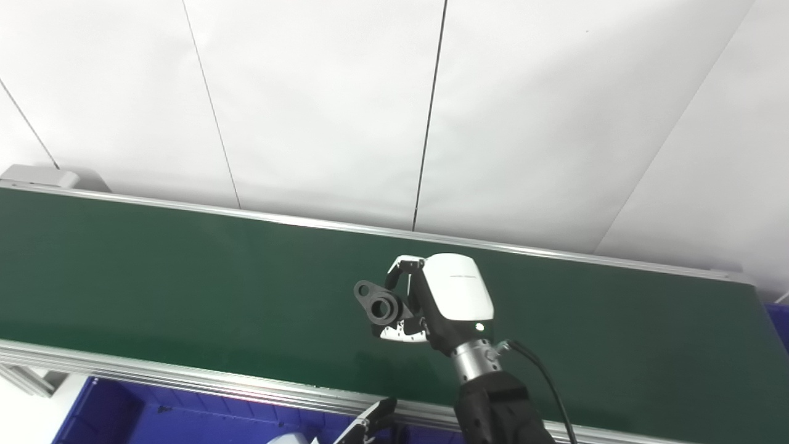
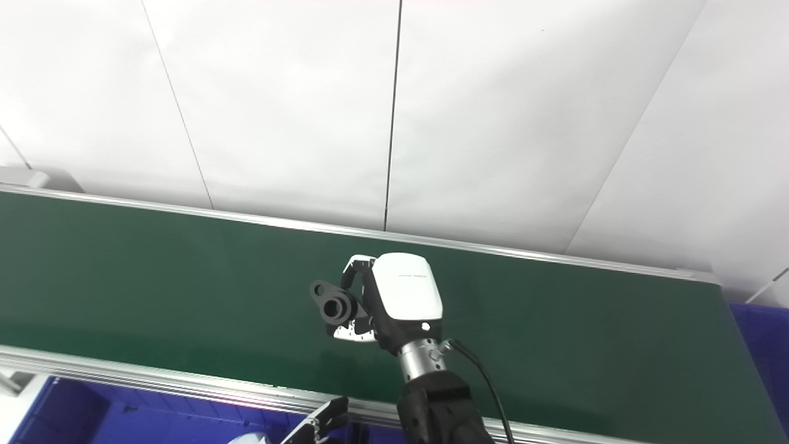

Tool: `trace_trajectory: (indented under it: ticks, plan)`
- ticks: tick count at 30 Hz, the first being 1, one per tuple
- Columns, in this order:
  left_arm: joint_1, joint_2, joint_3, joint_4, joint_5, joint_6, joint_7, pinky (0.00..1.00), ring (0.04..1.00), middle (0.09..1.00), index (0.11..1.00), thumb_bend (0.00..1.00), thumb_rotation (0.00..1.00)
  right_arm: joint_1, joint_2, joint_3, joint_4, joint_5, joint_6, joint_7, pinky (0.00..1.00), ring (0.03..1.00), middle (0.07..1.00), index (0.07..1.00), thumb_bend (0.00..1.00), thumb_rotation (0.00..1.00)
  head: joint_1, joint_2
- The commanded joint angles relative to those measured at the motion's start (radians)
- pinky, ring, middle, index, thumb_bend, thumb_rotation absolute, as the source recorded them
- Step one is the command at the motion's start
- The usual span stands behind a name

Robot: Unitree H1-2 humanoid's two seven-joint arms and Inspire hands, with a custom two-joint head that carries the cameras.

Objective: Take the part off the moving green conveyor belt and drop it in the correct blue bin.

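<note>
A black part (image 1: 379, 305) with a round bore and a flat eared flange is held just over the green conveyor belt (image 1: 154, 277), near its middle. My right hand (image 1: 447, 302), white-backed, is shut on the part (image 2: 336, 306), with fingers (image 1: 404, 265) above it and the thumb below. Its arm rises from the bottom edge. Only a few fingertips of my left hand (image 1: 370, 422) show at the bottom edge, in front of the belt's near rail; its grasp is hidden.
A blue bin (image 1: 123, 419) lies below the belt's near rail at the bottom left. Another blue bin (image 2: 761, 333) shows past the belt's right end. White wall panels stand behind the belt.
</note>
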Motion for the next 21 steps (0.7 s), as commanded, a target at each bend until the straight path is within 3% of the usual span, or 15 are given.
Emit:
trace_trajectory:
  ticks: [1, 8, 11, 14, 17, 18, 21]
  plan:
    - [-0.002, 0.008, 0.004, -0.023, -0.019, -0.021, -0.006, 0.88, 0.938, 0.962, 0.935, 0.77, 0.68, -0.01, -0.007, -0.024, -0.08, -0.021, 0.009, 0.028, 0.1, 0.15, 0.228, 0.48, 0.51, 0.15, -0.013, 0.004]
    - [-0.006, 0.013, 0.016, -0.006, -0.044, -0.046, -0.007, 0.86, 0.919, 0.936, 0.938, 0.79, 0.69, 0.045, -0.057, -0.087, -0.225, -0.047, -0.012, 0.099, 0.11, 0.163, 0.245, 0.482, 0.51, 0.15, -0.057, 0.019]
    - [-0.003, 0.026, 0.023, -0.024, -0.045, -0.037, -0.01, 0.87, 0.923, 0.935, 0.948, 0.78, 0.71, 0.089, -0.087, -0.111, -0.297, -0.054, -0.022, 0.139, 0.11, 0.169, 0.254, 0.482, 0.51, 0.15, -0.105, 0.045]
    - [0.005, 0.045, 0.03, -0.061, -0.085, 0.001, -0.024, 0.9, 0.934, 0.937, 0.954, 0.78, 0.72, 0.127, -0.111, -0.122, -0.359, -0.083, -0.028, 0.199, 0.1, 0.163, 0.25, 0.484, 0.51, 0.15, -0.171, 0.088]
    - [0.01, 0.06, 0.033, -0.094, -0.121, 0.039, -0.041, 0.97, 0.987, 0.964, 0.975, 0.76, 0.73, 0.147, -0.124, -0.128, -0.393, -0.119, -0.037, 0.243, 0.1, 0.158, 0.24, 0.482, 0.51, 0.15, -0.178, 0.093]
    - [0.013, 0.071, 0.041, -0.117, -0.13, 0.052, -0.042, 0.98, 0.99, 0.966, 0.976, 0.75, 0.73, 0.16, -0.129, -0.134, -0.419, -0.126, -0.032, 0.277, 0.1, 0.158, 0.24, 0.482, 0.51, 0.15, -0.269, 0.157]
    - [0.016, 0.105, 0.071, -0.192, -0.146, 0.092, -0.044, 1.0, 0.999, 0.988, 0.998, 0.71, 0.79, 0.199, -0.151, -0.156, -0.5, -0.146, -0.024, 0.39, 0.1, 0.156, 0.237, 0.479, 0.51, 0.15, -0.351, 0.219]
